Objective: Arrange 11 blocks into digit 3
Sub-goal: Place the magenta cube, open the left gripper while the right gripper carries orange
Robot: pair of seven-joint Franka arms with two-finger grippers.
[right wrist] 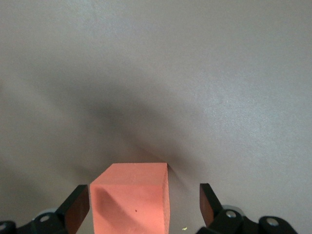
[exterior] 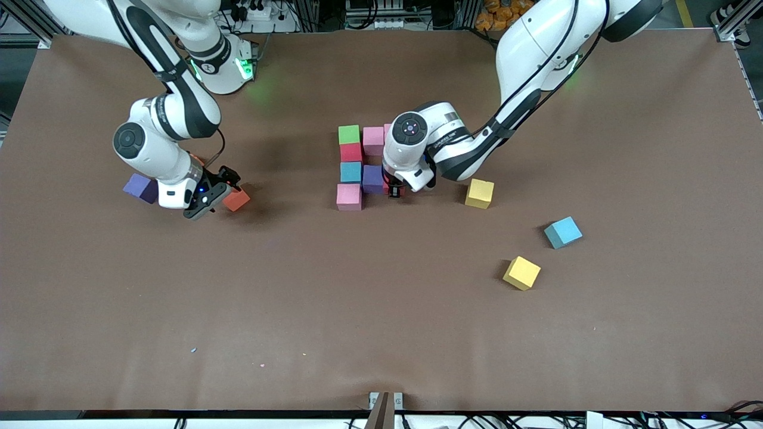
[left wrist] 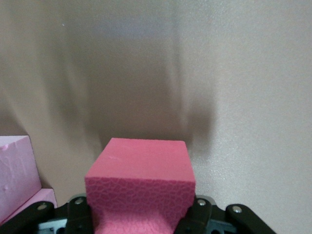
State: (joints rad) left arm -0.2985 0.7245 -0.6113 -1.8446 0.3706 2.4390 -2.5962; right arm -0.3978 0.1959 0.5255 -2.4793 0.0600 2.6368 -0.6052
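Observation:
My left gripper (exterior: 394, 192) is shut on a red-pink block (left wrist: 141, 173), low at the cluster, right beside the purple block (exterior: 373, 179) on its side toward the left arm's end of the table. The cluster also has green (exterior: 349, 134), red (exterior: 351, 152), light blue (exterior: 351, 172) and pink (exterior: 349, 197) blocks in a column, plus a pink block (exterior: 374, 140) beside the green one. My right gripper (exterior: 225, 189) is open, low over the table. An orange block (right wrist: 131, 197) lies between its fingers (right wrist: 78, 208), slightly skewed and not gripped.
A purple block (exterior: 141, 188) lies beside the right arm's wrist. Loose toward the left arm's end are a yellow block (exterior: 480, 193), a light blue block (exterior: 563, 232) and another yellow block (exterior: 521, 273). The brown table (exterior: 357, 333) is bare nearer the front camera.

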